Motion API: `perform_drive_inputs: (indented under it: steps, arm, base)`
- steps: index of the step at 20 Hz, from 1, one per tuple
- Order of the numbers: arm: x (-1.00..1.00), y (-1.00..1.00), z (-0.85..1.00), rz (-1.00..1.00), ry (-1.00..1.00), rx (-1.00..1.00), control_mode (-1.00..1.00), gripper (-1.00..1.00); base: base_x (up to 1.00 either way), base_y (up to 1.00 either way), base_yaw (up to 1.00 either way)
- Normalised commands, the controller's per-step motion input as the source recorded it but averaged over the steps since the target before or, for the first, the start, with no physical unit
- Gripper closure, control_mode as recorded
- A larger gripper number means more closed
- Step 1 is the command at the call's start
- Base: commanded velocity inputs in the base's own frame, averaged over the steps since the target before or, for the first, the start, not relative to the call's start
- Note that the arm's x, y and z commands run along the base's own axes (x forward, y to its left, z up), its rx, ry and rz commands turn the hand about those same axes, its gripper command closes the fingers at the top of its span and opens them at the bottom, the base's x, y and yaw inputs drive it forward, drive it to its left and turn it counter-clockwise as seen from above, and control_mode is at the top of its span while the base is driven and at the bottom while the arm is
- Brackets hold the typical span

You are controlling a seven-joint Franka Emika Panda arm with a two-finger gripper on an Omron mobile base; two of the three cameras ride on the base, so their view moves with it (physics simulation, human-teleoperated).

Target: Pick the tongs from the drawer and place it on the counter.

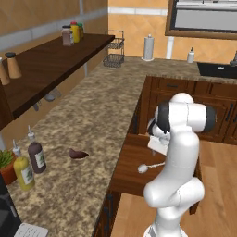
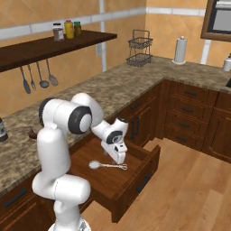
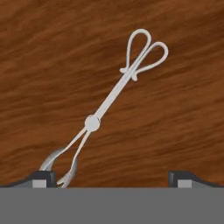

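I hold the gripper (image 3: 111,177) low inside the pulled-out drawer (image 2: 135,182), its jaws spread wide and closed on nothing. The tongs (image 3: 107,114) lie flat on the wood-grain drawer bottom just beneath and ahead of my fingertips (image 3: 43,177), running from beside the left tip up and away toward the looped handles on the far side; the hand view does not let me say whether that tip touches the metal. From the right base view the tongs (image 2: 107,165) rest directly under the gripper (image 2: 120,158), rounded end pointing toward the arm's base. The counter (image 1: 92,115) stretches off to the gripper's left, where a small dark brown lump (image 1: 77,154) sits near two sauce bottles (image 1: 30,162).
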Motion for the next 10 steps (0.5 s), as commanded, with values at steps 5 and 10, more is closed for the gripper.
perform_drive_inputs:
  steps: [5,10]
  arm:
    - [0.0,0.18,-0.56,-0.06,0.0,-0.01,-1.0,-1.0]
    - [0.3,0.2,-0.18,-0.12,0.0,-0.05,-1.0,-1.0]
  base:
    - [0.0,0.0,0.0]
    - [0.0,0.0,0.0]
